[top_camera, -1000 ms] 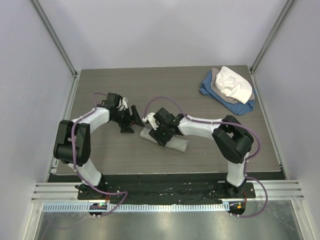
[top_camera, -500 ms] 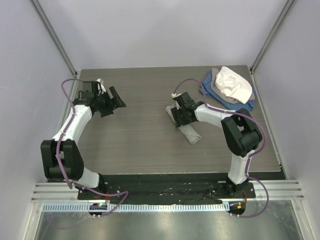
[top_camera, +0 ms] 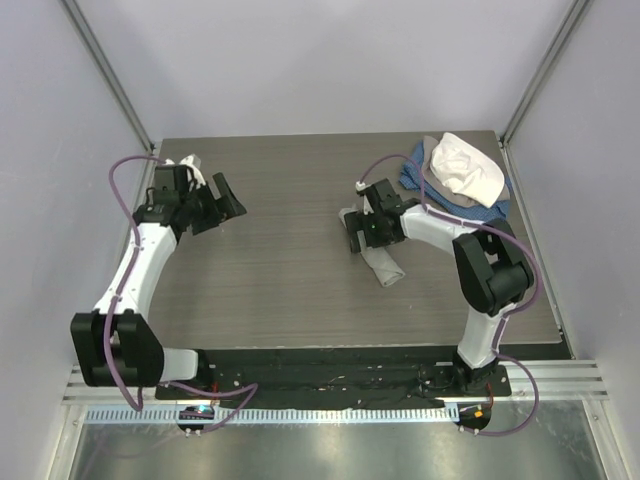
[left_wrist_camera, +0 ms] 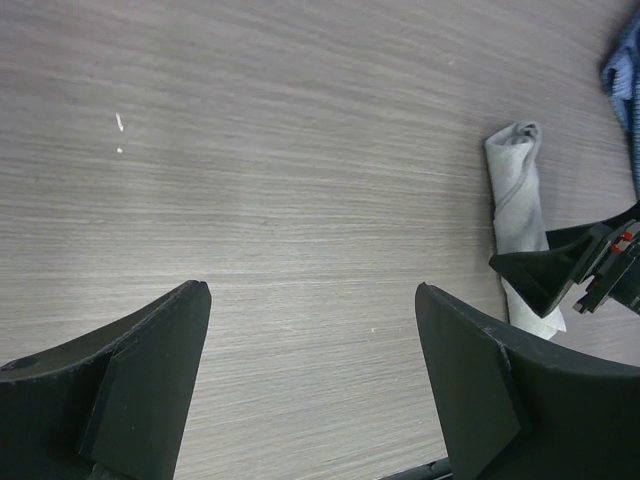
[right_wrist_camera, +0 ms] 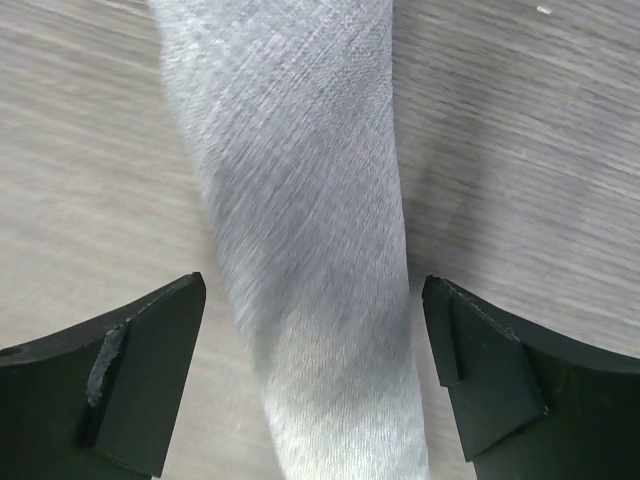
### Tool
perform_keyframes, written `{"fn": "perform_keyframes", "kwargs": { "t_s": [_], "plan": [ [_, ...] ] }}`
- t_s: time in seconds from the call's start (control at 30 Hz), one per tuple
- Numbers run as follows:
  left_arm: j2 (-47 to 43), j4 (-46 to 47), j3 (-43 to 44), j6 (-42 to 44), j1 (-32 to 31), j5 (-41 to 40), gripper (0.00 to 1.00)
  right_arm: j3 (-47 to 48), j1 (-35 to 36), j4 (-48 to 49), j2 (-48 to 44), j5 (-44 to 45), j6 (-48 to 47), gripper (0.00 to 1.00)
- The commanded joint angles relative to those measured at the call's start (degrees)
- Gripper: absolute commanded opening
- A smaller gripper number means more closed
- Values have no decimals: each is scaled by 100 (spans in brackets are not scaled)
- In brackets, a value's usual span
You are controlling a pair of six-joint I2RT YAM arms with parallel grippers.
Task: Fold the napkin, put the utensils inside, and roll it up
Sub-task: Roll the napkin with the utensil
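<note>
The napkin [top_camera: 383, 264] is a light grey cloth rolled into a tight tube, lying slantwise right of the table's middle. It also shows in the left wrist view [left_wrist_camera: 517, 190] and fills the right wrist view [right_wrist_camera: 300, 200]. My right gripper [top_camera: 358, 236] is open, its fingers [right_wrist_camera: 150, 350] standing either side of the roll's middle without touching it. My left gripper [top_camera: 232, 197] is open and empty over bare table at the far left, well away from the roll; its own view [left_wrist_camera: 312, 292] shows nothing between its fingers. The spoon is hidden from every view.
A heap of blue, grey and white cloths [top_camera: 460, 175] lies at the back right corner, just behind the right arm; its blue edge shows in the left wrist view [left_wrist_camera: 625, 60]. Grey walls close in the wooden table [top_camera: 280, 290].
The left arm has pulled away from the roll to the far left. The right gripper has carried the roll from the middle toward the back right, turned it, and now stands open around it.
</note>
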Motion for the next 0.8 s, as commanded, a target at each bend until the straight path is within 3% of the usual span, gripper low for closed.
{"fn": "perform_keyframes", "kwargs": {
  "t_s": [0.0,0.23,0.37,0.43,0.47,0.77],
  "plan": [
    [-581,63,70,340,-10,139,89,74,-151,79,-803,-767,87,100],
    [-1512,317,-70,735,-10,165,89,-92,-222,509,-2059,-128,105,100],
    [-2250,696,-570,947,-10,157,91,-891,-222,1149,-3235,619,79,100],
    [-2672,897,-912,851,-10,-27,100,-1442,-222,1396,-3623,1014,79,100],
    [-2787,933,-1001,841,-10,-80,100,-1629,-239,1659,-3956,1103,70,100],
    [-3763,978,-1758,683,-10,-546,100,-2729,-231,1951,-4865,1781,167,100]
  ]
}}
